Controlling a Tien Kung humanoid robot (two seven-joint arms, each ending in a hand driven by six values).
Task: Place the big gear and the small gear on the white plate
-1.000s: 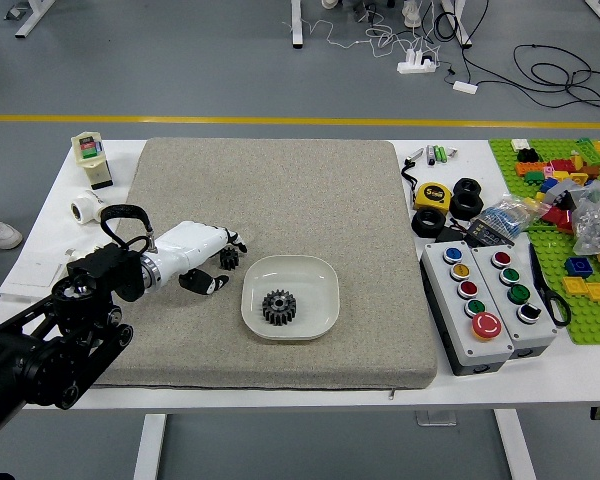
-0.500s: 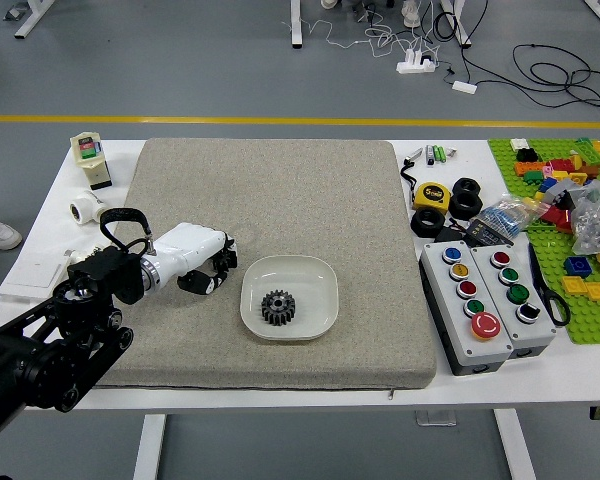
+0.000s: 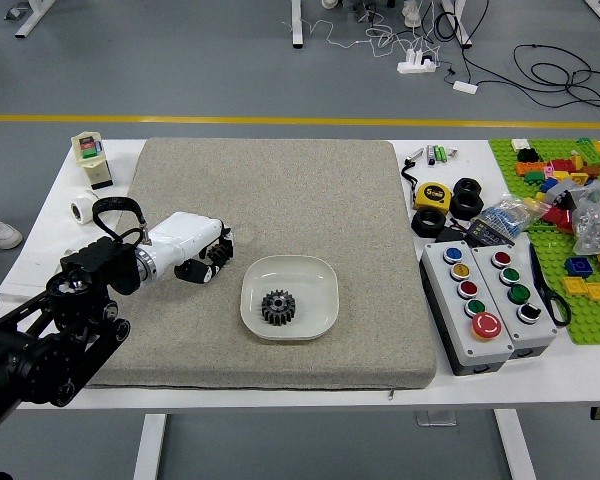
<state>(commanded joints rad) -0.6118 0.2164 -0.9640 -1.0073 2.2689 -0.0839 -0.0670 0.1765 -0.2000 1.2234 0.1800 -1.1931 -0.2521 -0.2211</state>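
Grey floor (image 3: 230, 80) crossed by a yellow line (image 3: 240, 120); in front of it, a white table (image 3: 240, 398) bearing a grey mat (image 3: 310, 200). The left hand (image 3: 195, 240) is over the left part of the mat, its fingers (image 3: 206, 270) curled in a closed grip. The small gear cannot be made out; it is judged to be held within the fingers, which hide it. The black arm (image 3: 50, 340) reaches in from the lower left corner.

Just beyond the fingertips, towards the table's middle and nearer its front edge, is the white plate (image 3: 316, 286). The big gear (image 3: 278, 308) lies flat inside it, left of centre, with bare plate to its right. Farther out, to the right of the mat, stand the button boxes (image 3: 464, 300), a tape measure (image 3: 433, 196) and a green board (image 3: 592, 325) with toy bricks (image 3: 577, 266).

Step in hand, as judged: transfer of the second gear, the first being in place. The next move calls for carrying the grip rightward and nearer, clear of the plate's rim, then lowering over the bare part and opening the fingers. Released too far left, the small gear could land on the big gear or catch the rim.
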